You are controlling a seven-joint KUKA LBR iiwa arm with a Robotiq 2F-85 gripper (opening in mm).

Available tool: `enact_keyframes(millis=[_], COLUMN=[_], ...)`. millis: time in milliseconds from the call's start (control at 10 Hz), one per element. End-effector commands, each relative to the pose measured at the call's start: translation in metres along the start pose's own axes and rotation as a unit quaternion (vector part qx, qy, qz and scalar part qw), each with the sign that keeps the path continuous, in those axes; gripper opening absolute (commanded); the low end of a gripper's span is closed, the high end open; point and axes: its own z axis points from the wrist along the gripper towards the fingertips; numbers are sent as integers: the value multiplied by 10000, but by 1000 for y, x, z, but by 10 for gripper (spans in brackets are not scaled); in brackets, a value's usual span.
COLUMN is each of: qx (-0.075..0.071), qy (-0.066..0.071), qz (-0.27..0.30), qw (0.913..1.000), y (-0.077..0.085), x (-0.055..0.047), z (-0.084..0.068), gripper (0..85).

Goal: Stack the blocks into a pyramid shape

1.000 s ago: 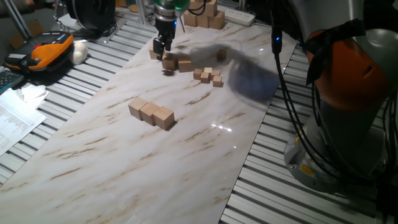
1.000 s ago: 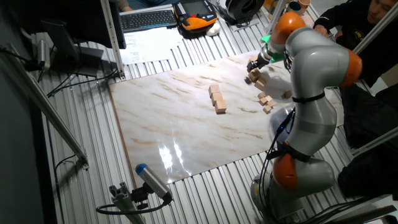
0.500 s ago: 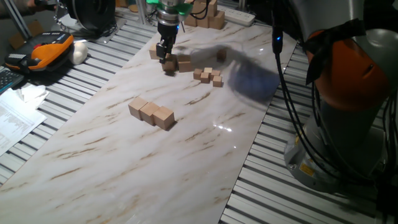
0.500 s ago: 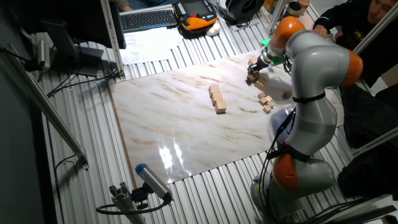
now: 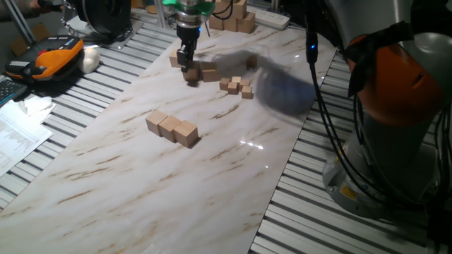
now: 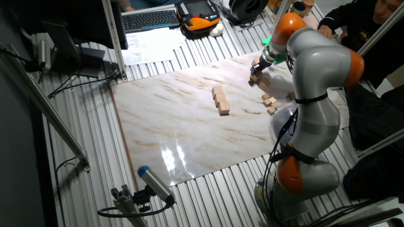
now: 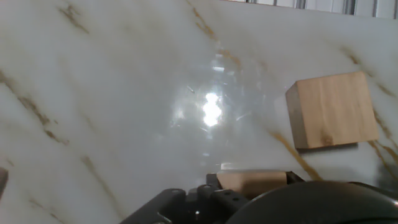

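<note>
Blocks (image 5: 172, 128) — one (image 7: 252, 182) half hidden between end effector (image 5: 188, 68) fingers.

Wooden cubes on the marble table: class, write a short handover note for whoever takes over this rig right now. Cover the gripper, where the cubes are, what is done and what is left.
Gripper: at the far end of the white marble table, fingers apparently shut on one light-tan wooden cube.
Cubes: a row of three light-tan wooden cubes lies side by side mid-table. Two loose cubes sit beside the gripper, the right loose cube and the left loose cube.
Done: the three-cube base, by the look of it.
Left: two cubes on the base, then one on top.
</note>
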Motion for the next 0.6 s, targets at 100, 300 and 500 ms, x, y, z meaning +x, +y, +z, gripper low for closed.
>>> enact_keyframes(millis=[100,300,500], qx=[-10,-24,-26], qy=[47,122,141], qz=[129,334,519], qw=[9999,9994,9985], y=[7,21,36], x=[-5,-12,-16], z=[-5,-17,-23], gripper=[0,0,0])
